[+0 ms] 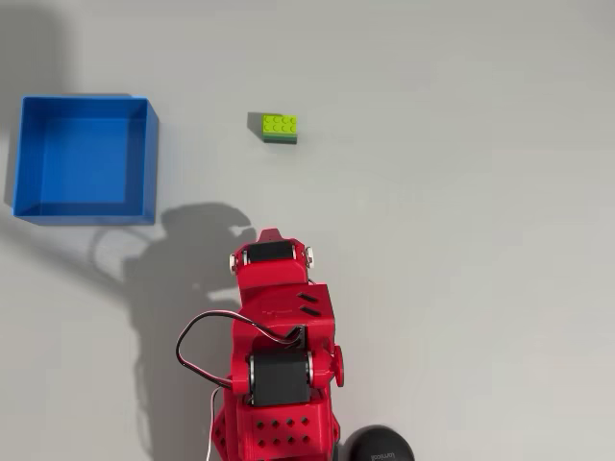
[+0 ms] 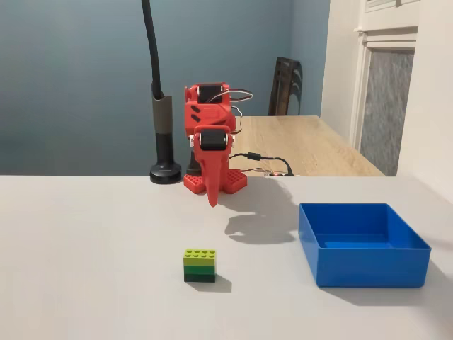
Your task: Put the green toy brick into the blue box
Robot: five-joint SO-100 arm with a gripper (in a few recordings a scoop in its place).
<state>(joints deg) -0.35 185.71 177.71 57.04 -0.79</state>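
Two task things lie on the pale grey tabletop (image 1: 461,240), well apart from each other and from the red arm (image 1: 279,355). The tabletop is the largest surface here, plain and matte, with the arm's shadow falling across it in the overhead view.

The red arm sits folded over its base at the bottom middle of the overhead view; in the fixed view it stands at the far side of the tabletop (image 2: 92,248), beside a black lamp stand (image 2: 164,142) with a tall curved neck. A black and white cable loops along the arm's side. Behind it a wooden table (image 2: 311,145) and a dark chair (image 2: 284,85) stand against a blue-grey wall.

The blue box (image 1: 85,158) rests upright and open-topped at the upper left of the overhead view; in the fixed view it (image 2: 362,244) sits at the right, nearer the camera than the arm. Its inside shows only its flat blue bottom.

The gripper (image 2: 211,191) hangs point-down in front of the arm's base, its red fingers drawn together into a narrow tip, holding nothing, above the tabletop.

The green toy brick (image 1: 280,128) stands alone on the tabletop, outside the box and to its right in the overhead view. In the fixed view the brick (image 2: 200,265) is left of the box, studs up, lime layer on top of darker green.
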